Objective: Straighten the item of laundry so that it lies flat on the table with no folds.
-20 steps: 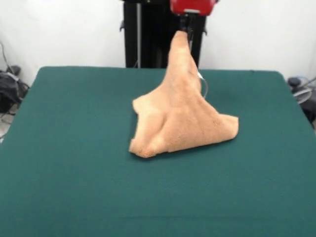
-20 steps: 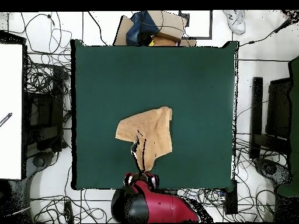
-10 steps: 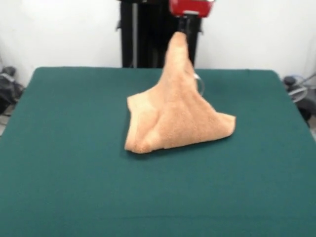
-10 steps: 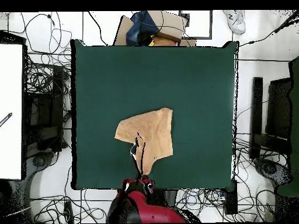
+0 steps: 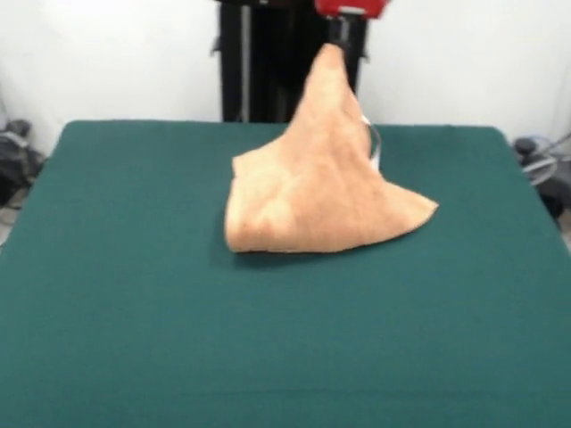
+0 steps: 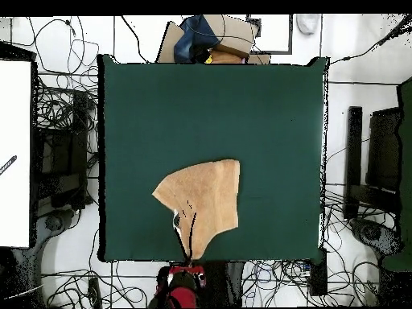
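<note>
A light orange-brown terry towel (image 5: 317, 192) with a nubbly, looped pile stands as a soft cone on a large rectangular table covered in dark green felt-like cloth (image 5: 134, 339). One corner of the towel is drawn up into a narrow peak, and that peak is pinched in the black gripper (image 5: 336, 37) below the red end of the robot arm (image 5: 351, 7); the gripper's tips are pressed together on the cloth, above the table's robot-side edge, off to one side of the rest of the towel. From the peak the fabric fans downward into a wide skirt whose lower part rests on the felt, with a rounded fold bulging at one lower corner and a thinner, flatter point reaching out at the other. A small white tag (image 5: 374, 143) hangs in a loop off the raised edge. In the overhead view the towel (image 6: 206, 197) reads as an uneven, roughly triangular patch that narrows toward the gripper (image 6: 190, 266) at the table's (image 6: 265, 113) robot-side edge, about midway along that edge and somewhat nearer one corner. The far half of the table shows bare green felt.
</note>
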